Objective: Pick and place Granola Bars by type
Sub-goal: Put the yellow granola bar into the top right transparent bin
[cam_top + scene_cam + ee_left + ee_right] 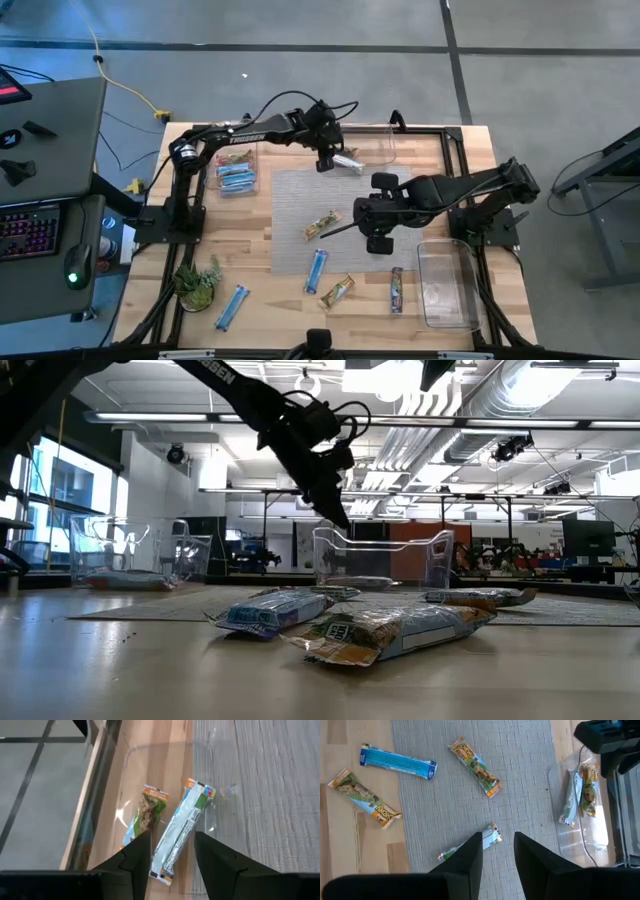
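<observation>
The left gripper (327, 160), jaws open and empty, hangs above a silver-wrapped bar (179, 831) lying in the clear bin (385, 140) at the table's far edge. The right gripper (497, 851), jaws parted, hovers over a white-wrapped bar (470, 847) on the grey woven mat (300, 200).

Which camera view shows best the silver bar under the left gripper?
The left wrist view: the silver bar lies whole between the left gripper fingers, beside a green-orange bar. The high view shows it small, the right wrist view from above in a clear bin. The low view shows it small through the bin's wall.
</observation>
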